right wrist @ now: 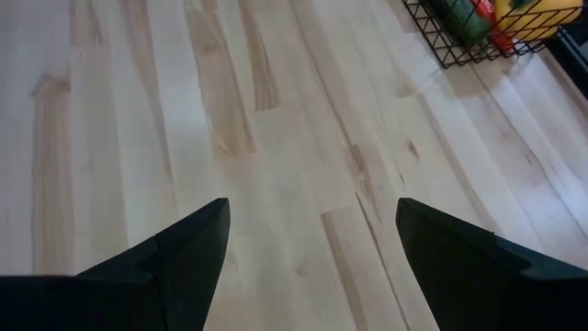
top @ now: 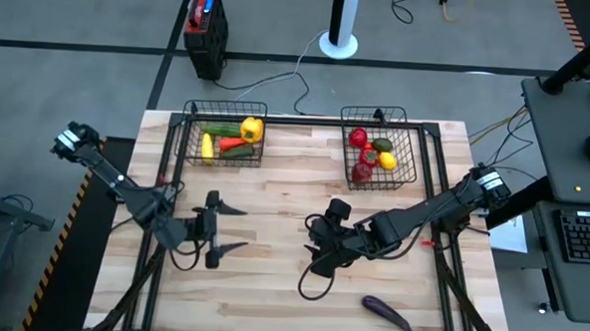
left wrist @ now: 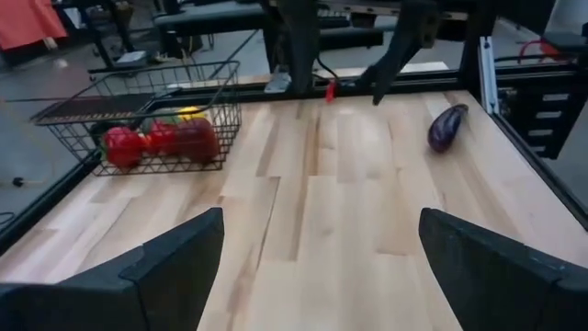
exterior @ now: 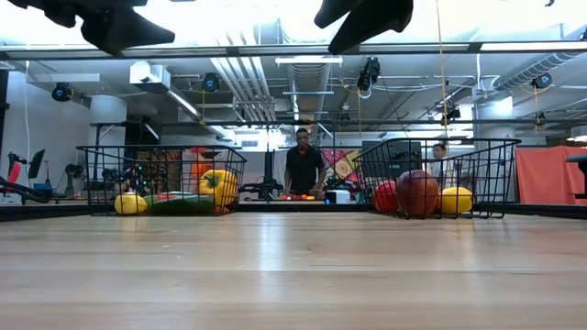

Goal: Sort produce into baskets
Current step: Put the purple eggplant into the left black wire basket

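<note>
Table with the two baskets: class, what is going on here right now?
A two-armed robot is sorting toy produce. Both wire baskets are already loaded: the left basket holds a yellow pepper and green and orange pieces, the right basket holds red, green and yellow pieces. One purple eggplant lies loose on the table near the front edge. The left hand and the right hand are both open, holding nothing, over the bare middle.

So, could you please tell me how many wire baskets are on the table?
2. One basket stands at the far left edge of the table, holding yellow, green and orange produce; the other basket stands at the far right, holding red, green and yellow pieces.
</note>
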{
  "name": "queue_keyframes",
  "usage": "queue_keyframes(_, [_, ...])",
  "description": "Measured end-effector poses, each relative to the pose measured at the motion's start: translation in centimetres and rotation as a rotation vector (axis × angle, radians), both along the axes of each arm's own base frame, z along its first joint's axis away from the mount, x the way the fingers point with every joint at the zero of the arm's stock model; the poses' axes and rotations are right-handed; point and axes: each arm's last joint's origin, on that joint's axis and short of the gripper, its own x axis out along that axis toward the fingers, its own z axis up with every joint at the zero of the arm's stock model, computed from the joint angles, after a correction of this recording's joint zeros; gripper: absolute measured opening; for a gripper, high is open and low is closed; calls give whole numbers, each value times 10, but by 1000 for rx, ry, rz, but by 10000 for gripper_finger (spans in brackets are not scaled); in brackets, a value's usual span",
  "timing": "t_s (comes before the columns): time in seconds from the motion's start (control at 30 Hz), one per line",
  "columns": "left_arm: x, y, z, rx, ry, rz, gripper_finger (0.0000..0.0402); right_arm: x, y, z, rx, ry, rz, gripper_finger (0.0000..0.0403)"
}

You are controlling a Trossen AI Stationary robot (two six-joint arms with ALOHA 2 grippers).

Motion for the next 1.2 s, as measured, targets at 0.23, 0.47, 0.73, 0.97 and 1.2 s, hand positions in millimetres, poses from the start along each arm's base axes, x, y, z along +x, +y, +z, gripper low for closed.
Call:
queue_keyframes(0.23, [7,-6,8,45,-1,7,345,0,1,-2,16,-1,-17,304])
queue_keyframes(0.47, [8,-4,30,142,-46,-15,345,-5,10,-7,20,8,-2,304])
queue_keyframes(0.73, [24,16,30,187,-52,-1,345,-1,5,-14,-10,-9,32,304])
queue_keyframes(0.97, [31,40,33,226,-45,90,345,-12,0,4,264,117,23,304])
queue_keyframes(1.2, [33,46,32,213,-38,145,346,-48,25,-5,485,434,-113,299])
